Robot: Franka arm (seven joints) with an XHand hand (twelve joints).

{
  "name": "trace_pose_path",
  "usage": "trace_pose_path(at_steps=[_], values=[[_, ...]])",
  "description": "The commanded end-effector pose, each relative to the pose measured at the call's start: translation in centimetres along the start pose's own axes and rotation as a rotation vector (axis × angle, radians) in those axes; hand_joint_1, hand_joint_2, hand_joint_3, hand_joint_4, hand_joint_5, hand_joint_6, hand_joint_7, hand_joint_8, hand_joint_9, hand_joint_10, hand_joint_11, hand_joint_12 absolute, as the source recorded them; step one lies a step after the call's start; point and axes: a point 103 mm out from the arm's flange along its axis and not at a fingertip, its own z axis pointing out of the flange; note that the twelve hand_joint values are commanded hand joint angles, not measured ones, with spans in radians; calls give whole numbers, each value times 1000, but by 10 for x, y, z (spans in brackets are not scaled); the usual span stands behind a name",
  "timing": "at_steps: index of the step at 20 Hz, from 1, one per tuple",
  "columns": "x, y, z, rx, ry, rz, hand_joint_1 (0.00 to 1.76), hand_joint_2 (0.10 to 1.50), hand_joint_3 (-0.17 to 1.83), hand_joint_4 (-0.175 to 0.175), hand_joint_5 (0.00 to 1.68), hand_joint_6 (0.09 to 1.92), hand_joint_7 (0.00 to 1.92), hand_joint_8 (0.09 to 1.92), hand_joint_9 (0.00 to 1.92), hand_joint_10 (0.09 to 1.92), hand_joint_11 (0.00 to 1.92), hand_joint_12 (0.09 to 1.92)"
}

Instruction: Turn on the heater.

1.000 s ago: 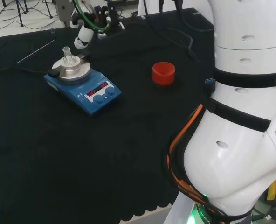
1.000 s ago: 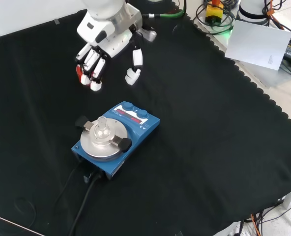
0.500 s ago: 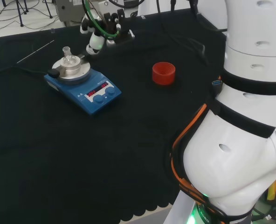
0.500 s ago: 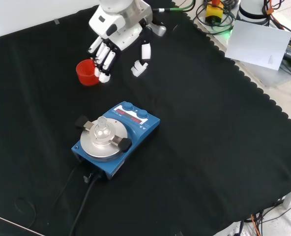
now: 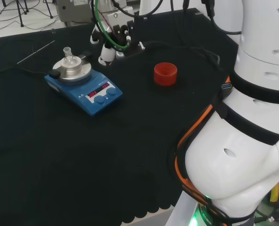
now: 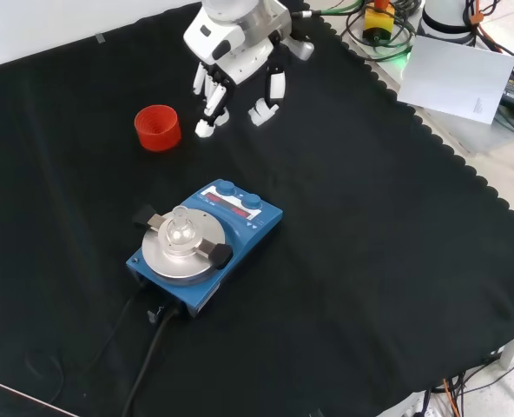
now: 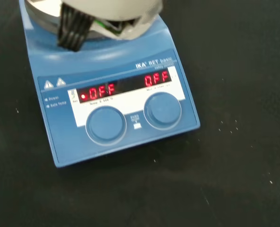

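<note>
The heater (image 5: 85, 87) is a blue hotplate with a round metal top, two blue knobs and two lit red displays on its front panel. A small clear flask (image 5: 69, 57) stands on the plate. In the front view the heater (image 6: 207, 243) sits mid-cloth, and my hand (image 6: 238, 45) hangs above and beyond its knob side, fingers relaxed and pointing down, holding nothing. In the head view the hand (image 5: 107, 52) is just right of and behind the plate. The wrist view looks down on the panel (image 7: 121, 101) with its knobs (image 7: 106, 125) (image 7: 162, 111); a blurred part of the hand (image 7: 107, 12) covers the plate.
A red ribbed ring (image 6: 157, 127) stands left of the hand in the front view. A black cable (image 6: 148, 347) runs from the heater toward the near edge. A thin rod (image 5: 35, 52) lies far left in the head view. White paper (image 6: 461, 74) lies past the cloth's scalloped edge.
The hand has moved right and up in the front view, clearing the red ring; in the head view it has shifted right past the flask. The heater and flask have not moved.
</note>
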Motion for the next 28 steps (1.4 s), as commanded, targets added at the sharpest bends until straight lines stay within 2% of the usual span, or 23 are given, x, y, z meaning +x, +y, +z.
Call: trace_pose_path(at_steps=[1, 6, 8, 11, 13, 15, 20, 24, 28], values=[[2, -14, 4, 13, -25, 12, 1103, 595, 801, -25, 477, 87, 1143, 648, 1326, 350, 1023, 1060], [5, -20, 13, 60, -55, 10, 1152, 619, 763, -49, 481, 87, 1245, 735, 1510, 314, 1383, 770], [6, -21, 14, 72, -62, 7, 1318, 590, 789, -63, 491, 87, 1265, 761, 1559, 351, 1505, 681], [6, -22, 16, 116, -69, -9, 1404, 516, 906, -73, 507, 87, 1287, 809, 1607, 448, 1607, 577], [5, -23, 18, 162, -77, -22, 1274, 569, 832, -71, 513, 87, 1335, 906, 1656, 565, 1680, 581], [4, -24, 22, 192, -81, -27, 1213, 602, 781, -67, 515, 87, 1375, 1036, 1678, 785, 1747, 684], [1, -27, 30, 225, -103, -34, 1206, 610, 802, -48, 472, 87, 1513, 1383, 1773, 1304, 1860, 1135], [5, -27, 37, 255, -112, -46, 1344, 606, 921, -30, 453, 87, 1553, 1667, 1778, 1521, 1738, 1314], [10, -24, 45, 295, -111, -60, 1433, 563, 1097, -18, 433, 87, 1577, 1775, 1781, 1610, 1657, 1426]])
